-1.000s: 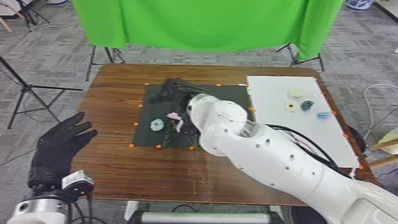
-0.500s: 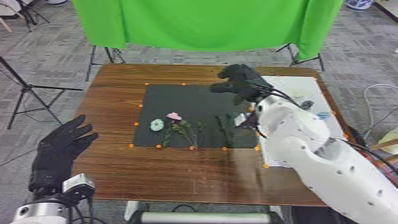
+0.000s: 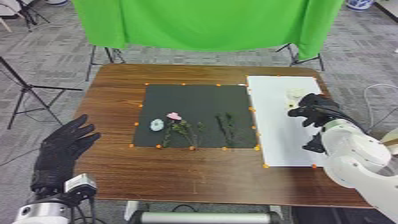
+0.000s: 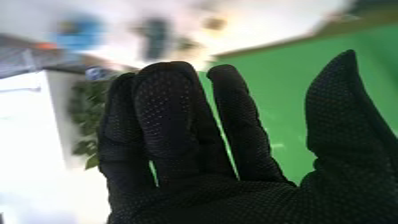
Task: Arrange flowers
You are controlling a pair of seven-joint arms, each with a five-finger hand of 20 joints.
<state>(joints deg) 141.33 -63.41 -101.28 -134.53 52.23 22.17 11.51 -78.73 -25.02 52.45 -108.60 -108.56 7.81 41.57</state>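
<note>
The pale yellow flower [image 3: 295, 93] lies on the white board [image 3: 275, 142], toward the upper right of the head view. From my right hand [image 3: 318, 110] it is just beyond and a little to the left, so this hand is much the nearer one, and I judge a short reach forward would meet it. I can't tell its long axis. My fingers are partly curled, some close together, the thumb apart, with nothing held. In the wrist view a blue flower [image 4: 78, 32] and a dark bluish flower [image 4: 155, 39] lie past my fingertips, blurred; I'd need to settle on one before closing. Left of centre, on the black mat [image 3: 195, 95], lie a pink flower [image 3: 173, 116], a light blue flower [image 3: 157, 125] and green sprigs [image 3: 226, 127], the sprigs running roughly up and down the frame. My left hand [image 3: 62, 142] is open, well apart at the lower left, beside the surface [image 3: 169, 175].
</note>
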